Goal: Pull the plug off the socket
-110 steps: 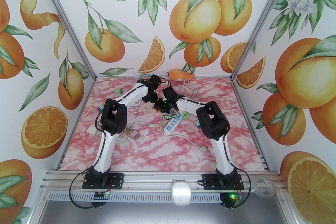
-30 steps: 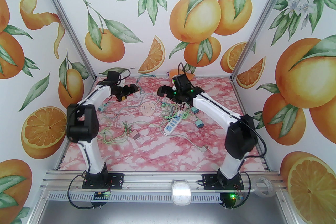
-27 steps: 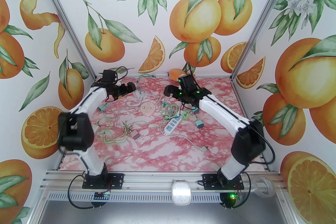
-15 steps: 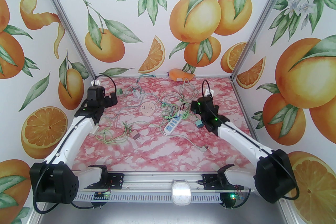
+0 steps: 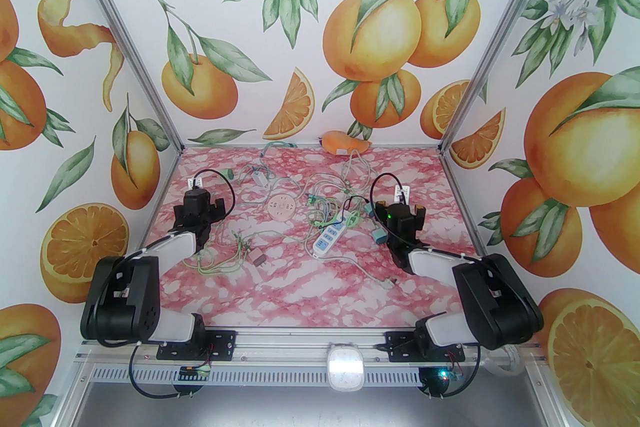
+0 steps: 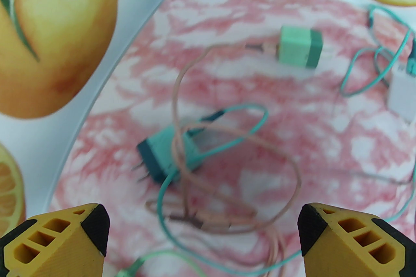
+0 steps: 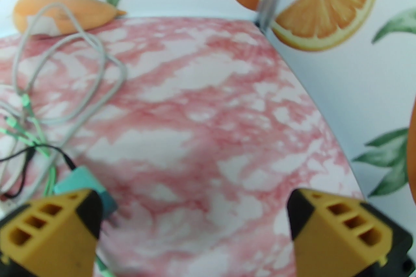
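Left gripper (image 6: 203, 220): spread wide, pinching nothing, up off the left side of the bench (image 5: 300, 295), pointed far.
Just ahead of it: teal plug (image 6: 169, 155) lying loose, prongs aimed near-left, crossed by a pinkish cord (image 6: 296, 178) and a green wire (image 6: 266, 115).
Farther out: green plug (image 6: 299, 46) loose near the far-left corner, white adapter (image 6: 403, 94) to its right.

Mid-bench: round socket (image 5: 281, 207) lying flat, face up. Brownish plug (image 5: 258, 257) near-left of it, apart.
Right of the socket: tangle of green wires (image 5: 317, 212), then white power strip (image 5: 330, 235), angled, far end in the tangle. Cannot tell whether anything sits plugged into it.
White plug (image 5: 387, 284) loose, near-right of the strip.
Right of the strip: second teal plug (image 5: 369, 209) on a black wire, third teal plug (image 5: 380, 235) nearer, both loose on the bench.

Right gripper (image 7: 195, 204): spread wide, pinching nothing, above the right side of the bench, pointed far. Second teal plug just beside its left finger in the wrist view, partly hidden.
Far-left of it: grey cable loop (image 7: 123, 74) running to an orange carrot-shaped toy (image 7: 65, 14) at the far wall.
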### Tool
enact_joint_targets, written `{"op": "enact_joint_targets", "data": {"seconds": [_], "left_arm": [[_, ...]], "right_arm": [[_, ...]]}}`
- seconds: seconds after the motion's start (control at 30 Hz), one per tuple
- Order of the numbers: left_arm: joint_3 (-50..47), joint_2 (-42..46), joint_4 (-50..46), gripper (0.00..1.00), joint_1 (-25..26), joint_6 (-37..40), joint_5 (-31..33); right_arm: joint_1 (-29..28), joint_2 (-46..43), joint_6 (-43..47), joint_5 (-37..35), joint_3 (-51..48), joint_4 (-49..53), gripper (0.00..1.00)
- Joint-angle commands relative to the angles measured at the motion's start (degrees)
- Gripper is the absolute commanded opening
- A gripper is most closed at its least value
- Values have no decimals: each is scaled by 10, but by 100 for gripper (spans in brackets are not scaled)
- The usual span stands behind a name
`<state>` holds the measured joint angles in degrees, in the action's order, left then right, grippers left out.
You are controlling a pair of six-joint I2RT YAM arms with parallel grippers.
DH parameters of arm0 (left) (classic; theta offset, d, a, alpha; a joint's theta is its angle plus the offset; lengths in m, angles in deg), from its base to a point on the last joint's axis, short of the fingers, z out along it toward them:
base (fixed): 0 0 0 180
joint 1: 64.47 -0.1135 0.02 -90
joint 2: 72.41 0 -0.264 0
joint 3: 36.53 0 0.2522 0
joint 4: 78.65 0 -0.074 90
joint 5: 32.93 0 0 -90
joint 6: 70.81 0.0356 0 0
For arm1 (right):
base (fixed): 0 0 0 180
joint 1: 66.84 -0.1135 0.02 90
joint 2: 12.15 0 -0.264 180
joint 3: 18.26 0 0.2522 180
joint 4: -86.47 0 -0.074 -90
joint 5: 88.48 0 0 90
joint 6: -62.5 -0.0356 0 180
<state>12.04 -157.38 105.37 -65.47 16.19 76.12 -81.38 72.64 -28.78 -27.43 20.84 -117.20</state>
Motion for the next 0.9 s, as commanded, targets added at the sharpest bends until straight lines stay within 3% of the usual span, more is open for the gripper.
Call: {"op": "enact_joint_targets", "data": {"seconds": [0.0,0.07,0.17,0.2,0.23,0.3,0.63,0.7,0.77,0.87], "left_arm": [[-22,-27,155,100,-13,16,-87],[-29,-55,198,100,-13,29,-125],[-11,-65,171,100,-10,41,-184],[-13,-67,180,100,-8,63,-203],[-16,-68,187,100,-5,71,-218],[-17,-77,201,100,3,90,-238],[-66,-70,280,100,10,100,-232],[-124,-105,435,100,16,102,-221],[-105,-86,358,100,16,97,-204],[-100,-89,357,100,17,96,-196]], "right_arm": [[22,10,19,62,-2,-68,100],[40,16,8,88,-6,-84,100],[81,25,-21,167,-22,-110,100],[92,42,-22,197,-38,-173,100],[95,51,-25,197,-51,-202,100],[97,37,-33,183,-42,-155,100],[94,41,-37,152,-55,-188,100],[94,42,-39,149,-57,-197,100],[94,42,-39,148,-57,-196,100],[93,42,-39,146,-58,-198,100]]}}
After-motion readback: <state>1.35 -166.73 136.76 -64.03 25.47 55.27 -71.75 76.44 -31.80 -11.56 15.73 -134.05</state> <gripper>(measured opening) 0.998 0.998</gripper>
